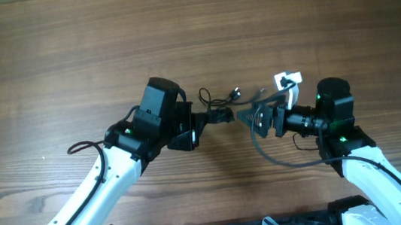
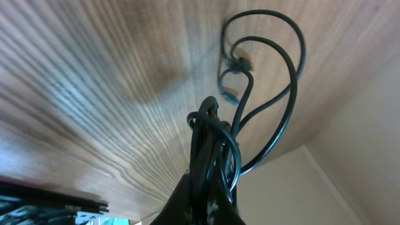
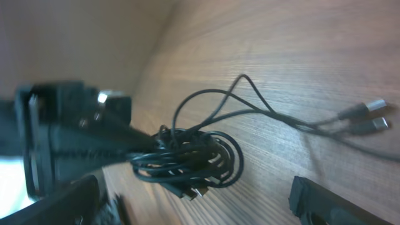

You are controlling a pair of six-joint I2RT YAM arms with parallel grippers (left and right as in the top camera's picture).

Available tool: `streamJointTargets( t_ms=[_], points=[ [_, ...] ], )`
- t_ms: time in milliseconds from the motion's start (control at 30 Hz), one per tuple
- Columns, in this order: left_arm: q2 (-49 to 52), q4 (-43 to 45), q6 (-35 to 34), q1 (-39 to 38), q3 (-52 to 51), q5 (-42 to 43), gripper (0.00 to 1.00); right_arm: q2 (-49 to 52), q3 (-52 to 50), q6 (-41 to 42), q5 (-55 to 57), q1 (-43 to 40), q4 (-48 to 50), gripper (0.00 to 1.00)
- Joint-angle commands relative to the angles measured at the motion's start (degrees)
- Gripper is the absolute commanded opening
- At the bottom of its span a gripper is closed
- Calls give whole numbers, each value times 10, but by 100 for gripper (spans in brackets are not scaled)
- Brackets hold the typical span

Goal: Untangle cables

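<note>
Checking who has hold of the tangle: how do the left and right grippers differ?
The left gripper is shut on the cable bundle; the right gripper stands wide open, gripping nothing. The left gripper reaches in from the left, the right gripper from the right. Both point at the bundle, facing each other.
</note>
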Motion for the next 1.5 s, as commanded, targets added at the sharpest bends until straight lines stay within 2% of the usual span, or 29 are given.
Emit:
streamJointTargets(
  t_ms=[0, 67, 267, 367, 433, 533, 567, 600, 667, 733, 767, 833, 867, 933, 1000, 1067, 1133, 1233, 1300, 1367, 1467],
  points=[
    [-7, -8, -11, -1, 7, 22, 4, 2, 0, -167, -81, 3, 0, 99],
    [-7, -7, 8, -1, 7, 47, 4, 5, 0, -221, -129, 3, 0, 99],
    [-7, -7, 31, -1, 7, 133, 4, 5, 0, -236, -155, 27, 9, 99],
    [-7, -6, 43, -1, 7, 158, 4, 5, 0, -235, -129, 51, 21, 92],
    [-7, -5, 53, -1, 7, 187, 4, 5, 0, -234, -80, 67, 14, 79],
    [-7, -5, 60, -1, 7, 191, 4, 5, 0, -229, -72, 69, 13, 34],
    [-7, -5, 60, -1, 7, 191, 5, 5, 0, -205, -66, 69, 14, 18],
    [-7, -5, 60, -1, 7, 190, 6, 5, 0, -174, -53, 69, 14, 8],
    [-7, -5, 62, -1, 7, 177, 18, 5, 0, -118, -30, 69, 15, 4],
    [-7, -3, 99, -1, 7, 135, 49, 4, 0, -69, -24, 63, 21, 5],
    [-7, -2, 162, 0, 7, 108, 67, 4, 0, -36, -24, 55, 21, 5],
    [-7, 1, 283, 5, 7, 89, 86, 4, 0, 13, -31, 34, 21, 5],
    [-7, 4, 340, 9, 7, 89, 88, 4, 0, 36, -32, 23, 21, 4],
    [-7, 15, 497, 14, 7, 89, 93, 4, 0, 76, -60, -6, 22, 4],
    [-7, 19, 621, 14, 7, 89, 94, 5, 0, 86, -122, -33, 27, 4],
    [-7, 20, 710, 8, 7, 89, 94, 5, 0, 97, -189, -63, 27, 4],
    [-7, 29, 777, -7, 7, 97, 93, 5, 0, 99, -227, -80, 28, 4],
    [-7, 57, 895, -46, 7, 115, 86, 5, 0, 98, -279, -85, 30, 4],
    [-7, 70, 941, -61, 7, 114, 83, 5, 0, 96, -302, -85, 30, 4],
    [-7, 74, 949, -64, 7, 115, 80, 5, 0, 95, -316, -85, 30, 4],
    [-7, 66, 963, -65, 7, 114, 57, 5, 0, 95, -317, -85, 30, 4]
  ],
)
